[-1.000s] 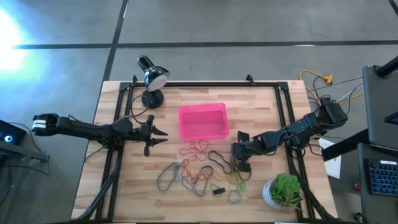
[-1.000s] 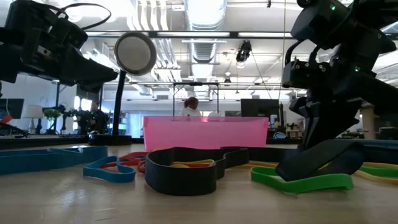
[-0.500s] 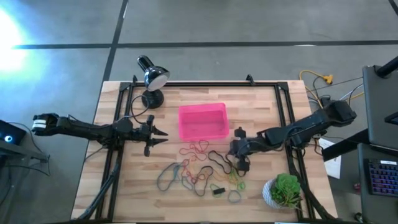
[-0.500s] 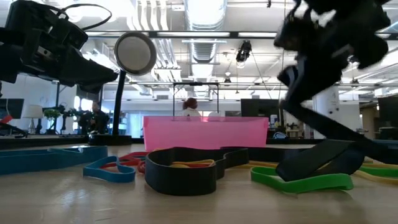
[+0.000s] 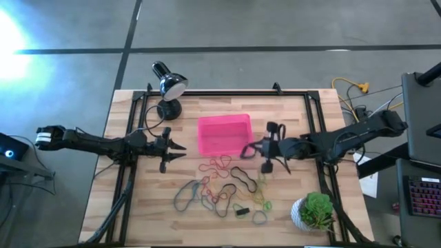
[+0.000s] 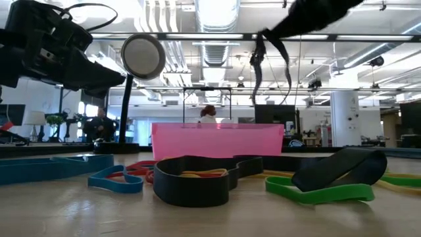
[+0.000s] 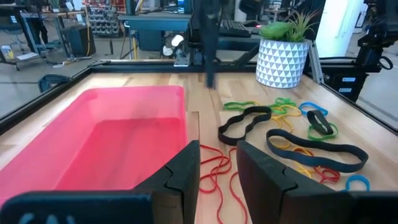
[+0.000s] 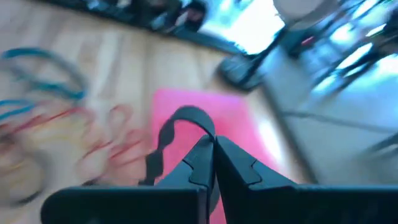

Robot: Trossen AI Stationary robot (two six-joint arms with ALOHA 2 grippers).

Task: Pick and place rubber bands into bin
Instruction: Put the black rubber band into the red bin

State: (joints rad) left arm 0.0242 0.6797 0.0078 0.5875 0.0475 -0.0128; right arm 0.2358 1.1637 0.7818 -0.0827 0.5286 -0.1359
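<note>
Right wrist view: the right gripper (image 8: 213,144) is recorded with its fingers pinched fully together on a black rubber band (image 8: 177,134), which is seen as a dangling loop in front of the tips, with the pink bin (image 8: 239,124) beneath and beyond it. From overhead, the right gripper (image 5: 253,147) is placed just beside the bin's (image 5: 224,121) right wall, the band (image 5: 273,128) hanging from it, raised well above the table as confirmed by the low view, where the band (image 6: 268,62) is suspended high over the bin (image 6: 217,140). The step in hand is judged to be the carry and drop: the loop should be brought over the bin's middle and lowered somewhat before the fingers are parted, since a floppy loop let go at the wall could drape over the rim or fall outside. The remaining rubber bands (image 5: 224,189) are scattered on the wooden table (image 5: 289,110) in front of the bin, in red, black, green, yellow and blue. The left gripper (image 5: 180,151) is noted waiting just left of the bin, its fingers (image 7: 186,174) slightly parted and holding nothing. A desk lamp (image 5: 167,86) and a potted plant (image 5: 313,210) are listed at the table's edges.
</note>
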